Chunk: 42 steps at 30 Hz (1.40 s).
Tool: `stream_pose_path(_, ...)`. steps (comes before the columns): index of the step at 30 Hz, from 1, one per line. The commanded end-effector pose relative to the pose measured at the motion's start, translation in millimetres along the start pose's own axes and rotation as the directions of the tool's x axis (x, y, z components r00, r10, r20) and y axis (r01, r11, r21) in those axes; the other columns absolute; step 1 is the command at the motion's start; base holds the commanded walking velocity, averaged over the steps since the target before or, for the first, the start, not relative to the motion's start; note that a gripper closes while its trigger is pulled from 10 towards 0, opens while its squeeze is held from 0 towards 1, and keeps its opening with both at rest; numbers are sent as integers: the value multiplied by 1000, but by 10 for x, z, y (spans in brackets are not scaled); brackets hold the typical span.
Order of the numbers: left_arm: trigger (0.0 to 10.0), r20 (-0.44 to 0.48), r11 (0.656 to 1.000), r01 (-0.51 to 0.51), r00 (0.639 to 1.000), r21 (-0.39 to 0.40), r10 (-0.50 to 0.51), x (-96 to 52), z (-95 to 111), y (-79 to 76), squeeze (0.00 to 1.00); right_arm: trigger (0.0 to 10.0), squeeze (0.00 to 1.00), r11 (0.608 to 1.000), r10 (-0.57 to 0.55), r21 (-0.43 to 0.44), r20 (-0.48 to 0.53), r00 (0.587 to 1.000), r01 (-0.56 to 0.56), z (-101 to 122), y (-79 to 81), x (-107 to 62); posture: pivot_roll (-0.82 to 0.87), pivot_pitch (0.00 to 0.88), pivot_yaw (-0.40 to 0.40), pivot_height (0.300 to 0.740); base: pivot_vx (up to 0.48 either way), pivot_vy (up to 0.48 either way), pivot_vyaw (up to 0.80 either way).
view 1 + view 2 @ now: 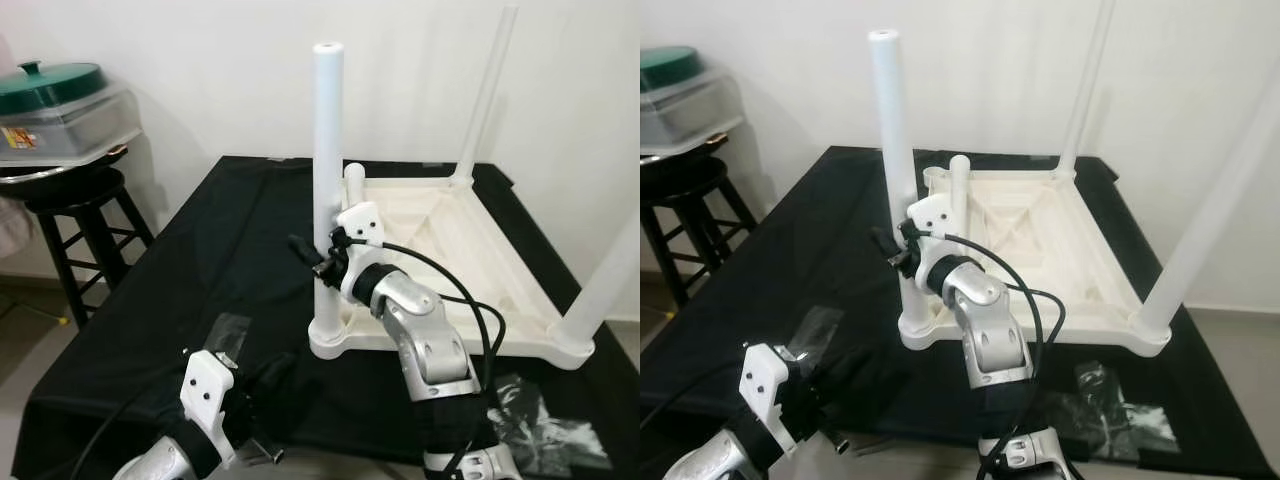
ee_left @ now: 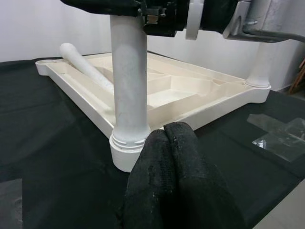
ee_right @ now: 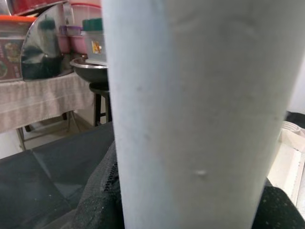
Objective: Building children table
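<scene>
The tabletop (image 1: 440, 240) lies upside down on the black-draped counter (image 1: 200, 270), and the leg (image 1: 327, 180) I'm working stands upright in its near-left corner socket (image 1: 335, 340), with two more legs up at the far-right (image 1: 485, 95) and near-right (image 1: 610, 275) corners and a fourth, loose leg (image 2: 86, 69) lying inside the tray by the far-left corner. My right hand (image 1: 318, 255) is pinching the upright leg low down, not far above its base; the wrist view has the white tube pressed right against the fingers. I judge these parts to be light, hollow, rigid plastic with a smooth, somewhat slick skin, so a firm squeeze won't hurt them, but a twist could slip in the fingers. Holding near the base gives me more control for seating it; higher up gives leverage but risks rocking the light tabletop across the cloth. My left hand (image 2: 171, 157) hangs low at the counter's near edge, just short of that socket, fingers pressed together and holding nothing. It could brace the tabletop's rim. A stool (image 1: 80, 215) with a lidded container stands off to the left.
</scene>
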<state>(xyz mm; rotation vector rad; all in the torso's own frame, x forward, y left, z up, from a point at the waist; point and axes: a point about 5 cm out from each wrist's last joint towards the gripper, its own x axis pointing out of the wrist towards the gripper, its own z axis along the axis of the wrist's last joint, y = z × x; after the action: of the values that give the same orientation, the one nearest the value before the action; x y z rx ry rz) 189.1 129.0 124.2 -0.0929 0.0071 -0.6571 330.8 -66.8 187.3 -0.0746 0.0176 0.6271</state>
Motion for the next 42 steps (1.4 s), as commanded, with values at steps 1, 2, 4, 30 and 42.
stream_pose_path(1,10000,-23,1000,4,1000,-10,-4,-2,-45,3,0,0,0,1000,5,30,-222,975,2,-511,51,-83,0,65,7,740,0,0,0)
stream_pose_path(2,10000,-23,1000,4,1000,-10,-4,-2,-45,3,0,0,0,1000,5,30,-222,975,2,-511,51,-83,0,65,7,740,0,0,0)
stream_pose_path(4,10000,-21,1000,-1,1000,-7,1,-7,-43,-3,0,7922,122,999,35,28,-240,970,-29,-508,183,-80,6,69,6,740,0,0,0)
stream_pose_path(30,10000,-23,1000,-11,1000,-1,11,-7,-39,-2,0,10000,0,623,751,-153,-158,641,-767,281,-360,85,38,62,16,740,0,0,0)
stream_pose_path(42,10000,-25,1000,-11,1000,-1,11,-18,-39,-13,0,0,0,600,772,-126,-167,613,-790,190,-424,91,38,70,18,740,0,0,0)
